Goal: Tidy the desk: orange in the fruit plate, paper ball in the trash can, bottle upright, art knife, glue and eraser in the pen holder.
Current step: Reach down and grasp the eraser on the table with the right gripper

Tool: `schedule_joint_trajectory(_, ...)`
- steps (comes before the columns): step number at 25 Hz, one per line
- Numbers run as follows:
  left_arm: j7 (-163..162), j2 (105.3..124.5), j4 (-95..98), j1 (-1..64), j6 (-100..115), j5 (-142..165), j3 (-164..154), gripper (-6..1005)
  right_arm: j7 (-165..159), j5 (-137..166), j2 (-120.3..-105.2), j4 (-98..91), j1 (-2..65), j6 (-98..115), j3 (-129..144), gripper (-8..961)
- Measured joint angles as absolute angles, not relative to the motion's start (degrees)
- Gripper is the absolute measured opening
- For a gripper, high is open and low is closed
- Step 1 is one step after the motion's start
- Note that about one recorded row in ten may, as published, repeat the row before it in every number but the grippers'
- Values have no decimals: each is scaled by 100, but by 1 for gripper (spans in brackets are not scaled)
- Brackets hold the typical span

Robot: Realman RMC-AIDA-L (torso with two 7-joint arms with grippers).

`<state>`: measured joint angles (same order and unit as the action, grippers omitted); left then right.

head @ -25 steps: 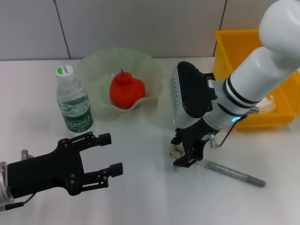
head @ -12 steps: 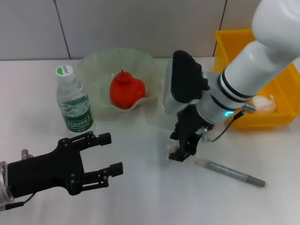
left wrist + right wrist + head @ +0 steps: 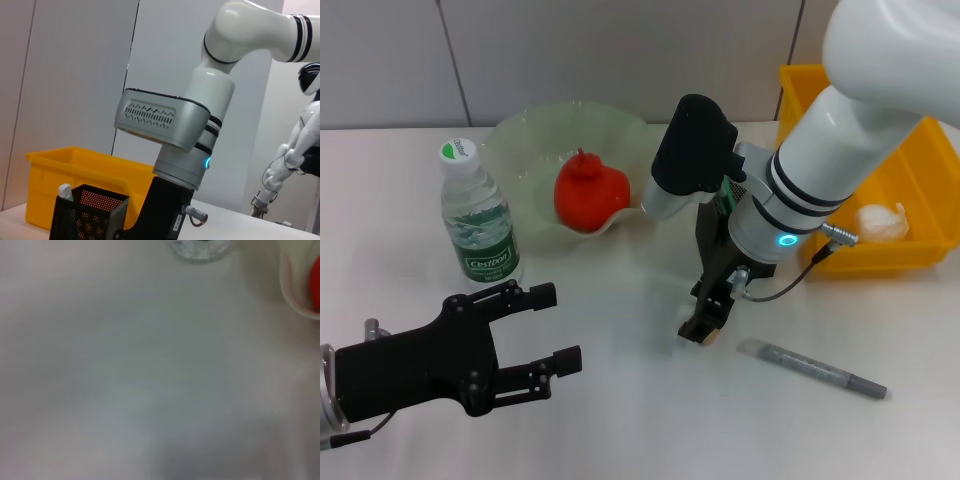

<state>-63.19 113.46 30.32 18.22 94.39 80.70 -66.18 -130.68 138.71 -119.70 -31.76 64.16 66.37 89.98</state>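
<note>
Jaws on our right gripper (image 3: 701, 328) sit narrow, tips down almost on the worktop (image 3: 620, 420), and the eraser shows right at those tips. Our left gripper (image 3: 558, 328) hangs idle near our own edge with its jaws wide. What plainly remains is the art knife (image 3: 810, 367), lying flat just beside the right gripper. We judge it light and stiff, with a slim grey barrel that could be slippery and roll, so we would take it across the middle of its length. The worktop is smooth, white and hard, giving little purchase under so low a thing. The orange (image 3: 590, 195) sits in the fruit plate (image 3: 520, 130), the bottle (image 3: 475, 215) stands upright beside it, and the paper ball (image 3: 882, 220) lies in the trash can (image 3: 800, 95). The pen holder (image 3: 90, 215) stands close behind the right arm, before the trash can, so room there is tight
</note>
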Motion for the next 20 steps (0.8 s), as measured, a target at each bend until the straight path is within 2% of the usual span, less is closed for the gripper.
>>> schedule_joint_trajectory(20, -6319, 11346, 3041, 1810, 9440, 8093, -6618, 812, -13928, 13853, -11970, -3169, 6410, 6698, 9000, 582)
